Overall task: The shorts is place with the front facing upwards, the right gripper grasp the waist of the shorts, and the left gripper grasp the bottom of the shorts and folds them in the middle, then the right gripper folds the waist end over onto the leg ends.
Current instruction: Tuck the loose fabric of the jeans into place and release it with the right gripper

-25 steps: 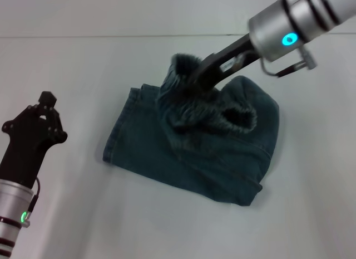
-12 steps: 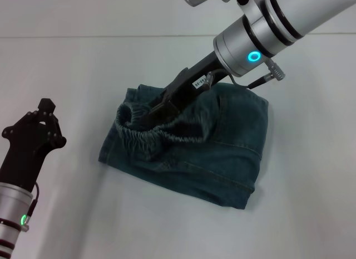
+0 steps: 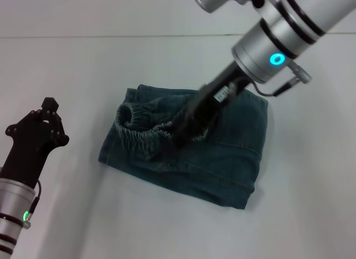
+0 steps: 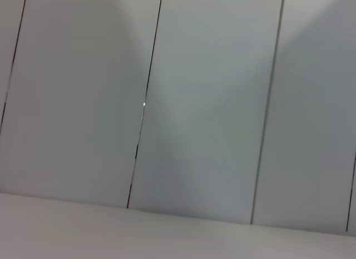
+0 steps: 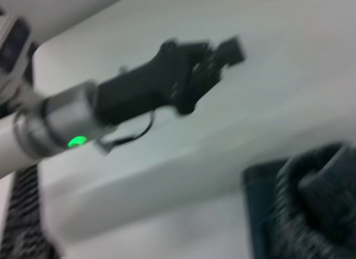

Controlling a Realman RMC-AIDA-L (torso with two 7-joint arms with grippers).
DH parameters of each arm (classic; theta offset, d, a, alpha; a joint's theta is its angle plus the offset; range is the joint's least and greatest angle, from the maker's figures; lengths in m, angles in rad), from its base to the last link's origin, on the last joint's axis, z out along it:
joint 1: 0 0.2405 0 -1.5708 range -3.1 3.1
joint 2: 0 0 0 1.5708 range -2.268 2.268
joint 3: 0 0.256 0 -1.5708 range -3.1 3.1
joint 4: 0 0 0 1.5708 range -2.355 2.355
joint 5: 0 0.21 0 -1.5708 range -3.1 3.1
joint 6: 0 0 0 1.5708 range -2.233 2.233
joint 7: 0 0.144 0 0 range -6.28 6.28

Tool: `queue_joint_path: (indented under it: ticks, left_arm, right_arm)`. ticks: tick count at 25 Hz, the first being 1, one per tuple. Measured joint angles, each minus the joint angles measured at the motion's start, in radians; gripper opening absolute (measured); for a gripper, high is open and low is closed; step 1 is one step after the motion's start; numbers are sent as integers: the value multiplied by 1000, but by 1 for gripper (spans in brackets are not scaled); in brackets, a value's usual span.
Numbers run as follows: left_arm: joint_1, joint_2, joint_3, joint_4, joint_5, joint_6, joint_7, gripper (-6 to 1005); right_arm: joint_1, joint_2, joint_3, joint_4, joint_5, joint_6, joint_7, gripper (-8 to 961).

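Note:
The blue-green denim shorts (image 3: 222, 159) lie folded on the white table (image 3: 83, 64). Their gathered waist (image 3: 136, 131) rests at the left end, bunched over the leg ends (image 3: 107, 152). My right gripper (image 3: 181, 137), with its white label, hangs low over the middle of the shorts, just right of the waist, and is motion-blurred. In the right wrist view the waist (image 5: 311, 209) fills the corner and the left gripper (image 5: 222, 55) shows beyond it. My left gripper (image 3: 49, 106) stays raised at the near left, apart from the shorts.
The table's far edge (image 3: 111, 36) meets a pale wall. The left wrist view shows only grey wall panels (image 4: 211, 103) above a pale surface. A dark keyboard-like object (image 5: 22, 214) sits at the edge of the right wrist view.
The right gripper carried the waist over to the left onto the leg ends, then drew back to the right while the waist stayed lying there. The left arm barely moved.

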State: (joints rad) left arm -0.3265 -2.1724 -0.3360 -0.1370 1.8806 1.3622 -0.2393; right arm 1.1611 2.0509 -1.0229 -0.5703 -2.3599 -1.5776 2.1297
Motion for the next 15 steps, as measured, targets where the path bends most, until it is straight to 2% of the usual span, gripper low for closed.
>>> queue_joint_path:
  ticks: [1, 4, 6, 12, 15]
  left_arm:
    - [-1, 0, -1, 0, 0, -2, 0, 1]
    - [-8, 1, -10, 0, 0, -6, 0, 0]
    - [-10, 2, -22, 1, 0, -8, 0, 0]
    - [-22, 4, -31, 3, 0, -8, 0, 0]
    - [-25, 4, -31, 5, 0, -10, 0, 0]
  right_arm:
    - [-6, -6, 0, -2, -4, -44, 6, 743]
    - [-16, -8, -6, 1, -23, -61, 21, 955]
    - [-21, -5, -8, 9, -54, -56, 28, 955]
    - [-31, 26, -15, 16, -111, -14, 45, 956]
    - [-28, 33, -29, 38, -128, 34, 58, 955]
